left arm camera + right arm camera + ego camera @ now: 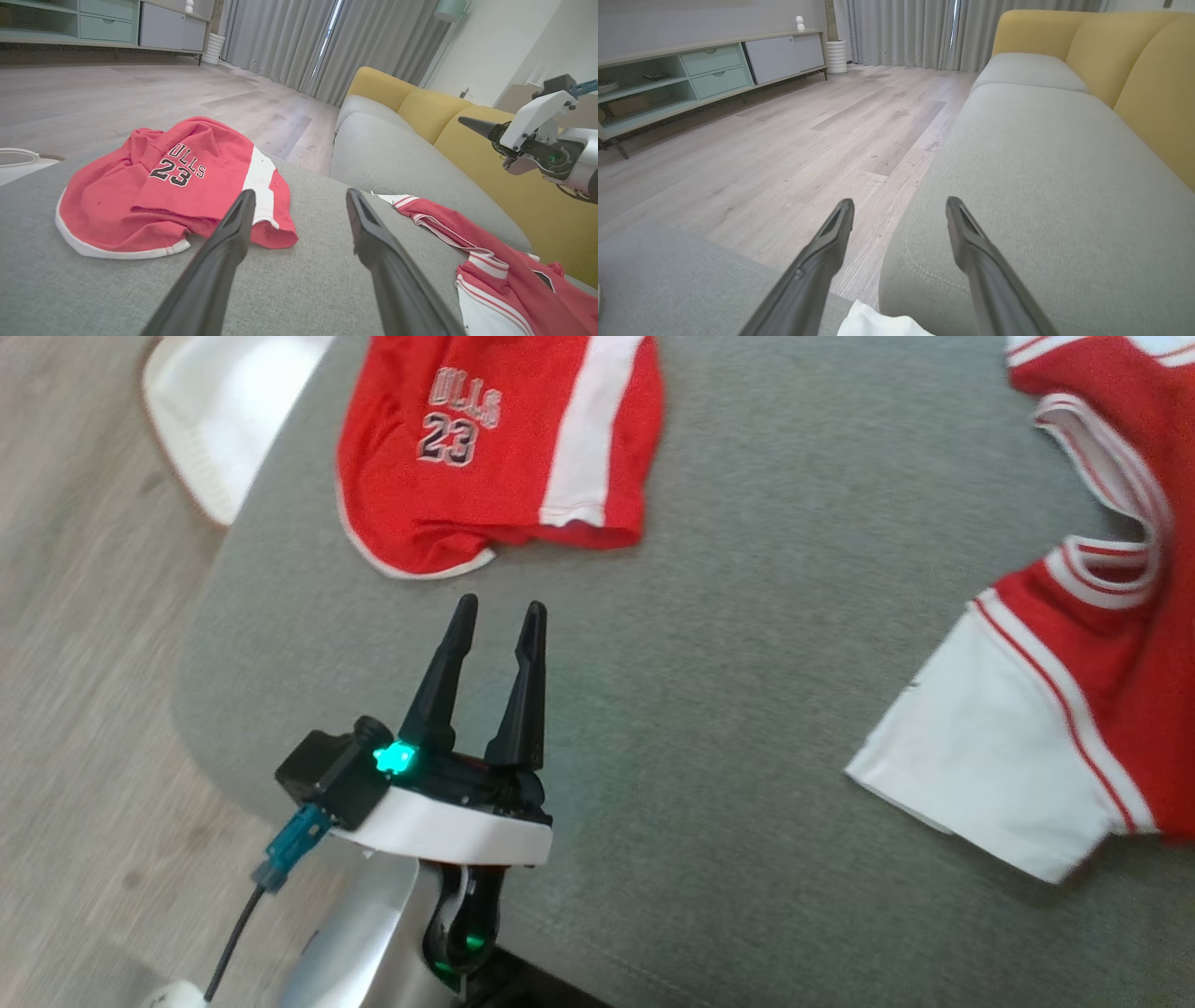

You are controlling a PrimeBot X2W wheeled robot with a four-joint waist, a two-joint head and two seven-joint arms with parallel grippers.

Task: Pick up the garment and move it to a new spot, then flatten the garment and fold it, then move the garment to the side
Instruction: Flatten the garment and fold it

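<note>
My left gripper: wide open, empty.
My right gripper: wide open, empty.
Shirt: soft, light, floppy, I think.
Grab: I'd pinch the sleeve edge.

our head camera looks down from up high at the grey cushion, with the wood floor at its left edge. our left wrist camera sits low and close over that cushion and looks along the left gripper toward the curtains. in both of these views we see the red shorts and the red and white shirt. our right wrist camera sits higher up and looks along the right gripper down the long sofa seat to the same curtains. in both wrist views we see the wood floor, the yellow sofa back and the green cabinet.
</note>
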